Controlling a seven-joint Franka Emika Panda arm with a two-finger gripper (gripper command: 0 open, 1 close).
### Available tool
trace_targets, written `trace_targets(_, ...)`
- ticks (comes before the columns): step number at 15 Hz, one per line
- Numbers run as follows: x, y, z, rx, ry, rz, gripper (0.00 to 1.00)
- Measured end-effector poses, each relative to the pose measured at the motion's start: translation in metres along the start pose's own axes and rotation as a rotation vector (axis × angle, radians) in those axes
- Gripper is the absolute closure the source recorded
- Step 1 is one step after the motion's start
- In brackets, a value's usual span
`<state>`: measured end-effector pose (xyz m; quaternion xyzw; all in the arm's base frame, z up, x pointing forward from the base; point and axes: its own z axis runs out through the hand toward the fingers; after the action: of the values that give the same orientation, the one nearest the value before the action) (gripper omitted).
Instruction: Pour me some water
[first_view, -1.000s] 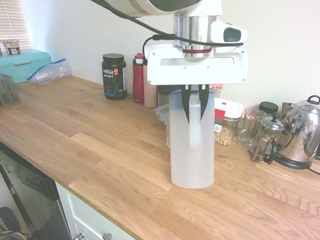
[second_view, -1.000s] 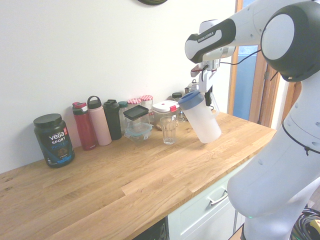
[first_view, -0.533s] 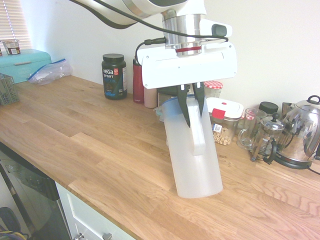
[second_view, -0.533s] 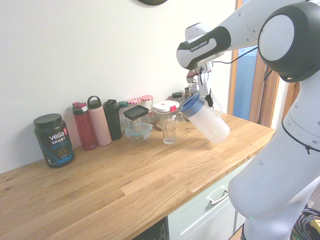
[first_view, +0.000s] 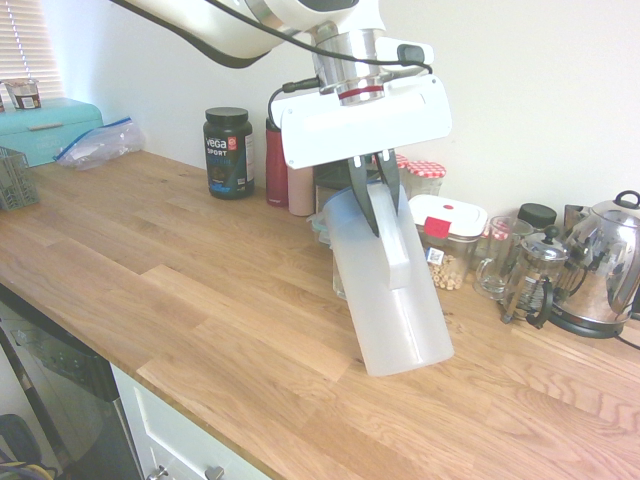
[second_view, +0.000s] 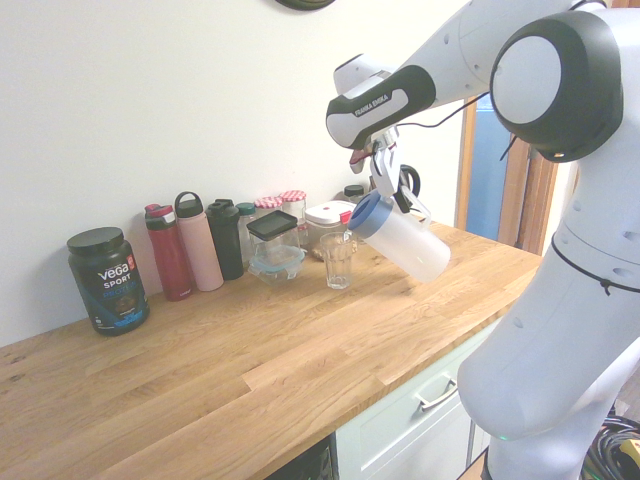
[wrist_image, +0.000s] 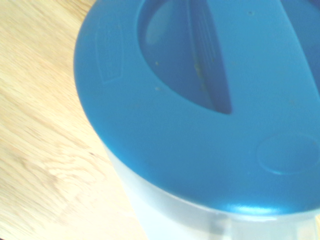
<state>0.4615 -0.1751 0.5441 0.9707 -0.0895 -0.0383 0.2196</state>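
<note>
Second exterior view showed one frosted white pitcher (second_view: 402, 238) with one blue lid (second_view: 364, 214), held clear of the wooden surface (second_view: 250, 360) and tilted, lid end toward one clear drinking glass (second_view: 338, 259) standing just beside it. The jaws of the gripper (second_view: 385, 187) were pinched on the pitcher's handle. The water could not be made out through the frosted wall. Against the wall stood one black tub (second_view: 107, 279), one red bottle (second_view: 169, 252), one pink bottle (second_view: 199, 242) and one dark bottle (second_view: 225, 239). First exterior view showed one kettle (first_view: 606, 265) and one French press (first_view: 535, 277).
</note>
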Motion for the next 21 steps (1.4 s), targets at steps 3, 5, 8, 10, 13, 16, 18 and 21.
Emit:
trace_targets(3,0.014,-0.009,-0.014,-0.043,-0.004,-0.002,1.00)
trace_targets(5,0.021,-0.013,-0.017,-0.080,-0.013,-0.004,1.00)
trace_targets(8,0.027,-0.024,-0.015,-0.146,-0.047,-0.025,1.00)
trace_targets(10,0.029,-0.032,-0.014,-0.180,-0.057,-0.037,1.00)
trace_targets(13,0.031,-0.041,-0.012,-0.227,-0.067,-0.048,1.00)
trace_targets(16,0.035,-0.050,-0.010,-0.269,-0.078,-0.055,1.00)
trace_targets(18,0.037,-0.053,-0.010,-0.298,-0.072,-0.048,1.00)
trace_targets(21,0.042,-0.054,-0.007,-0.313,-0.072,-0.040,1.00)
